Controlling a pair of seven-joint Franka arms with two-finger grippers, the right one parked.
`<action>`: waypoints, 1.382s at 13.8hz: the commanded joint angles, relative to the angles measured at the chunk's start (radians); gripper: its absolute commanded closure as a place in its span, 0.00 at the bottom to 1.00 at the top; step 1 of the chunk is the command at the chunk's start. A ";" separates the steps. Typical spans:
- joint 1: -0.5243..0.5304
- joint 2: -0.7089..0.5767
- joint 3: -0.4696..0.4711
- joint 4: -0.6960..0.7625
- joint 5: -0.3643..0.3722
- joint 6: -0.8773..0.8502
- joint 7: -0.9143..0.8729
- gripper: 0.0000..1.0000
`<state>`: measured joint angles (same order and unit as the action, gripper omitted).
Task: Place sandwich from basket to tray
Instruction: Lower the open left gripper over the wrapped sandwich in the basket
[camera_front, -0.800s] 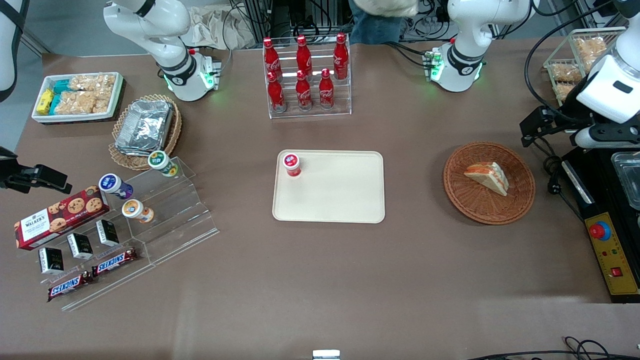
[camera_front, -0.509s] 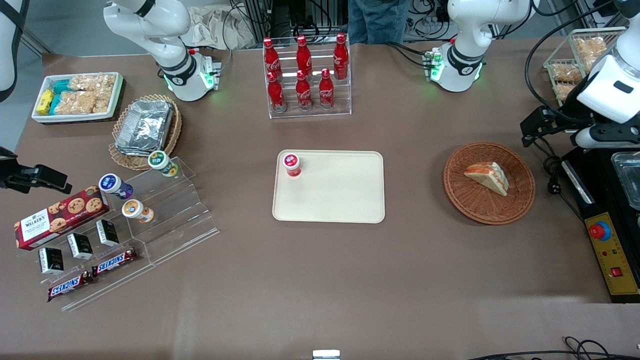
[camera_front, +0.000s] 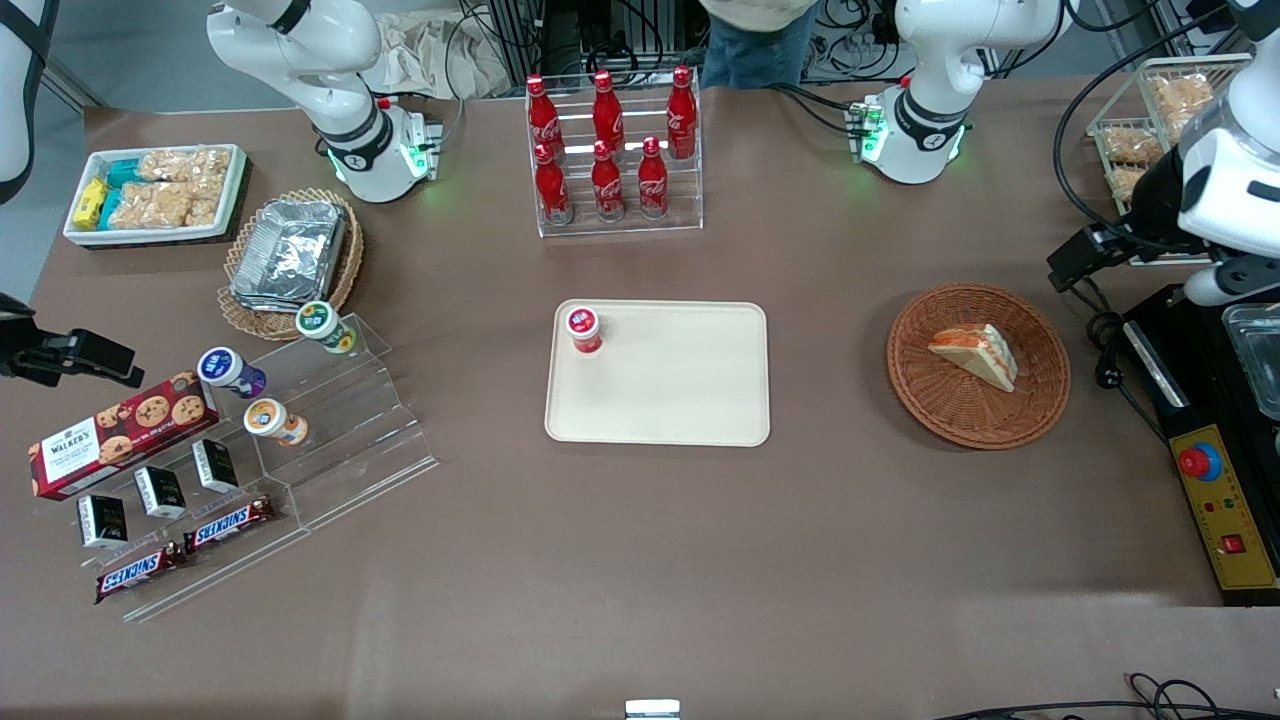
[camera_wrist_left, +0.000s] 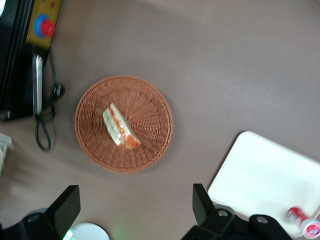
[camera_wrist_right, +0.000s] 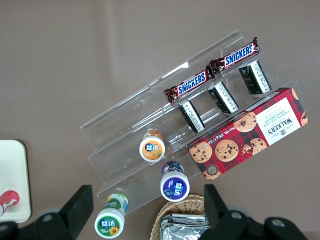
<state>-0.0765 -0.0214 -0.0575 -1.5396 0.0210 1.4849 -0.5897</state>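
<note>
The sandwich (camera_front: 975, 355), a white bread wedge with orange and green filling, lies in the round reddish-brown basket (camera_front: 940, 410). Both also show in the left wrist view: the sandwich (camera_wrist_left: 120, 127) in the basket (camera_wrist_left: 150, 142). The cream tray (camera_front: 680, 400) sits mid-table, toward the parked arm's end from the basket, and shows in the wrist view (camera_wrist_left: 260, 175). My left gripper (camera_front: 1215, 285) hangs high above the table's working-arm end, beside the basket and apart from it. In the wrist view the gripper (camera_wrist_left: 136, 207) is open and empty.
A small red-capped bottle (camera_front: 583, 330) stands on a tray corner. A rack of red cola bottles (camera_front: 612, 150) stands farther from the camera. A black control box with a red button (camera_front: 1200, 465) and cables (camera_front: 1105, 340) lie beside the basket. Snack racks stand toward the parked arm's end.
My left arm's wrist has turned a little. The sandwich, basket and tray have not moved.
</note>
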 joint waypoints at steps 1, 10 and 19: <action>0.000 -0.021 -0.002 -0.056 0.010 -0.015 -0.218 0.00; 0.014 -0.170 0.068 -0.477 0.022 0.256 -0.260 0.00; 0.015 0.000 0.071 -0.723 0.054 0.598 -0.364 0.00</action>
<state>-0.0618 -0.0337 0.0140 -2.2482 0.0554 2.0513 -0.9249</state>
